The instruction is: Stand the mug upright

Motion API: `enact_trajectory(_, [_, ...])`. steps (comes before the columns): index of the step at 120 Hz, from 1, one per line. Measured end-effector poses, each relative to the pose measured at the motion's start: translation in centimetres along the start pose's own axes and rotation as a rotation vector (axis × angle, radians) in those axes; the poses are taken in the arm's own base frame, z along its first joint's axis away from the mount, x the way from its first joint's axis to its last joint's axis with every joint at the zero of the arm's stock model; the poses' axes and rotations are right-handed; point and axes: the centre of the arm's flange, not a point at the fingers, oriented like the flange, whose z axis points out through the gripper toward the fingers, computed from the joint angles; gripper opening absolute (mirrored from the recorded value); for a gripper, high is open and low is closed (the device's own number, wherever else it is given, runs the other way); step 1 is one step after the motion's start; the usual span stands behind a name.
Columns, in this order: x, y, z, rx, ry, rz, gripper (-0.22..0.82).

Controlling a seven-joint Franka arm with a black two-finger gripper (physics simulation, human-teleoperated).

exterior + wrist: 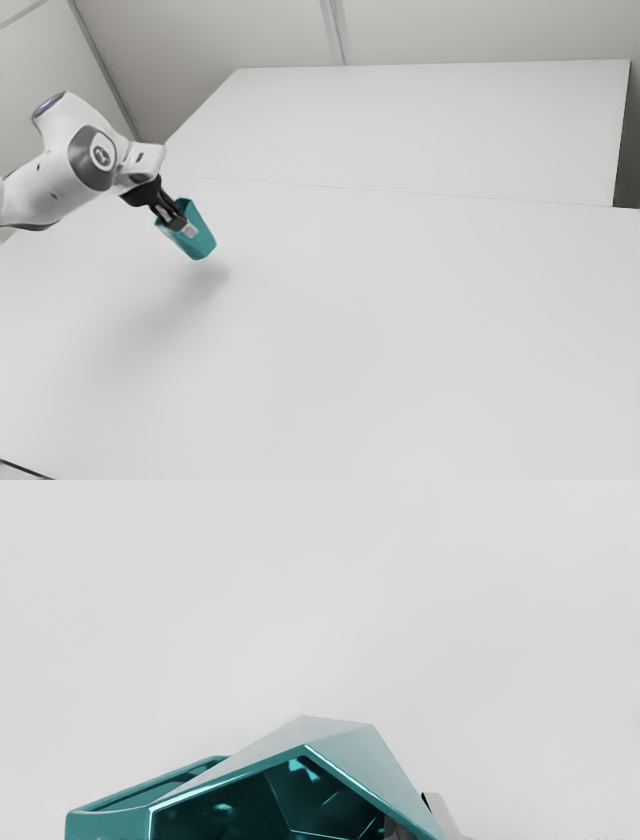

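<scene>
Pale table (pixel 400 330) below; the jaws pinch the tilted mug (pixel 203 244) by its wall: level its base before releasing.

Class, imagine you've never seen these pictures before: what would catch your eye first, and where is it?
The teal mug, the boldest colour, hangs tilted above the pale table, jaws closed on its wall. Next comes the white arm, reaching in from the exterior view's left.
</scene>
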Motion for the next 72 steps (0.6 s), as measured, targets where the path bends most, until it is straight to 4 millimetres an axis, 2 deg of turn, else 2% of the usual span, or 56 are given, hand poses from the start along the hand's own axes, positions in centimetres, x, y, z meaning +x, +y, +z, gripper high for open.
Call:
enact_trajectory(11, [0.8,2.9,0.5,-0.014,-0.057,-0.048,-0.18])
enact_trajectory(48, [5.2,10.0,2.9,-0.057,-0.217,-0.180,-0.18])
enact_trajectory(63, [6.2,12.3,3.9,-0.080,-0.266,-0.246,-0.18])
enact_trajectory(72, [6.0,13.5,4.7,-0.090,-0.301,-0.290,-0.18])
